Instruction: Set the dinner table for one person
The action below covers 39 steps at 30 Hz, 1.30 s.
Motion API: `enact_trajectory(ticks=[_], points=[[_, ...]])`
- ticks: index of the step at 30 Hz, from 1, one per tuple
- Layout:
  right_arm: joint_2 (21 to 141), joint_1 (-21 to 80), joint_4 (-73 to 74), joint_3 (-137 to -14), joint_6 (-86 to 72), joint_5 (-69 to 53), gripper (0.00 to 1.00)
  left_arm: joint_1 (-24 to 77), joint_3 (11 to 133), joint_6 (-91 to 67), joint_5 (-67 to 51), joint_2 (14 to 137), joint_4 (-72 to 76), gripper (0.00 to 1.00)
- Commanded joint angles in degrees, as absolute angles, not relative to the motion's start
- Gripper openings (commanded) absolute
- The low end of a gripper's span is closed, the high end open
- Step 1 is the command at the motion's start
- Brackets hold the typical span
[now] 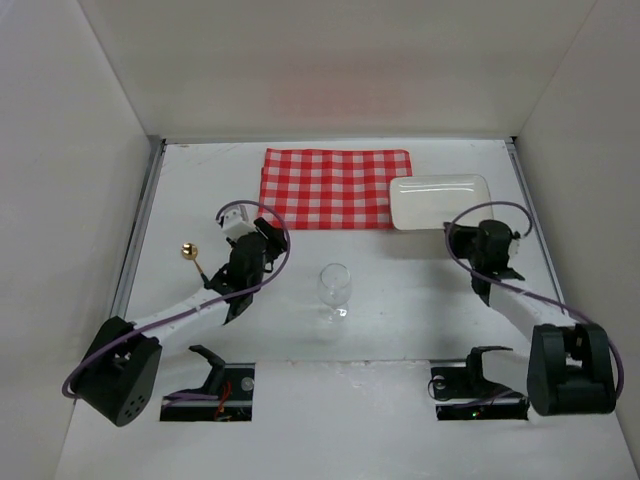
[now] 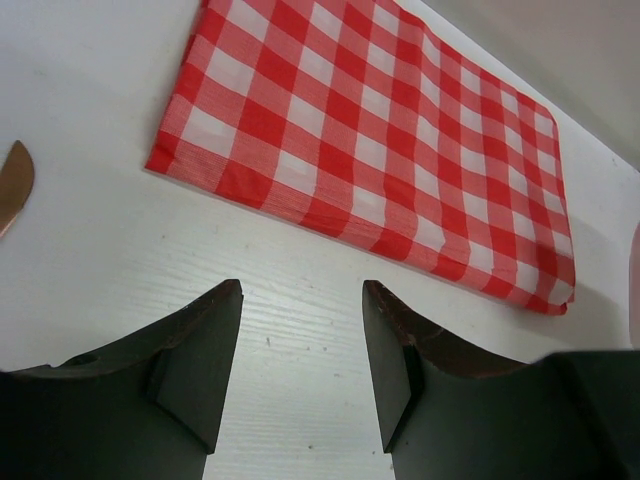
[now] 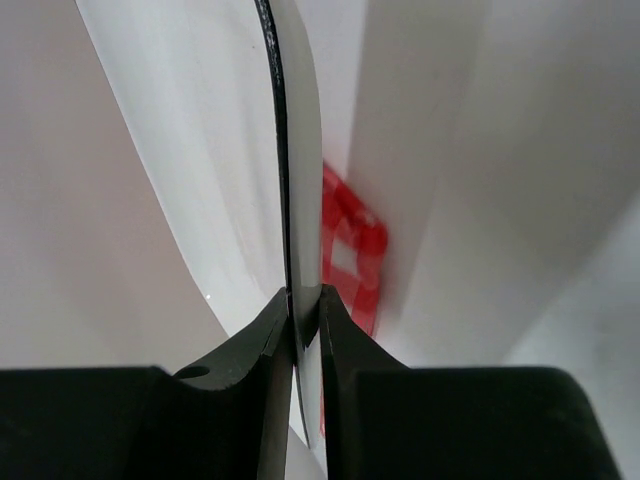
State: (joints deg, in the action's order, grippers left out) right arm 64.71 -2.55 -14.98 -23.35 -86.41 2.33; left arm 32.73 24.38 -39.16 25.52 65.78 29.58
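Note:
The dinner table (image 1: 400, 290) is a white tabletop with metal edge rails. A red-and-white checked cloth (image 1: 335, 187) lies flat at the back middle; it shows in the upper part of the left wrist view (image 2: 380, 140). A white rectangular plate (image 1: 440, 202) is held up over the cloth's right edge. My right gripper (image 1: 478, 230) is shut on the plate's near rim; the right wrist view shows the rim (image 3: 298, 180) edge-on between the jaws (image 3: 305, 305). My left gripper (image 1: 265, 232) is open and empty (image 2: 300, 330), low over bare table just in front of the cloth's left near corner.
A clear wine glass (image 1: 335, 288) stands upright in the middle of the table. A gold spoon (image 1: 192, 255) lies left of the left arm; a copper-coloured tip (image 2: 12, 185) shows at the left edge of the left wrist view. White walls enclose the table.

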Motion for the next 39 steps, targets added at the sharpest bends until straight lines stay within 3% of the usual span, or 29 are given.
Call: enact_trajectory(ticks=[1,7,22,39], points=[[68.44,5.56,-32.95,-34.26,-92.63,8.77,0.00,30.98,22.85,-38.76,26.19,64.52,31.99,0.49],[82.86,16.11,-38.05,-45.51,-96.32,14.15,0.00,28.87,22.06,-39.02,25.66,63.54,31.99,0.49],[109.76,28.86,-39.82,-67.49,-110.99,22.06,0.00,27.46,21.62,-39.37,25.49,64.34,33.05,0.49],[119.26,33.70,-32.61,-77.96,-115.04,26.62,0.00,27.02,21.62,-40.08,24.87,64.95,33.13,0.49]])
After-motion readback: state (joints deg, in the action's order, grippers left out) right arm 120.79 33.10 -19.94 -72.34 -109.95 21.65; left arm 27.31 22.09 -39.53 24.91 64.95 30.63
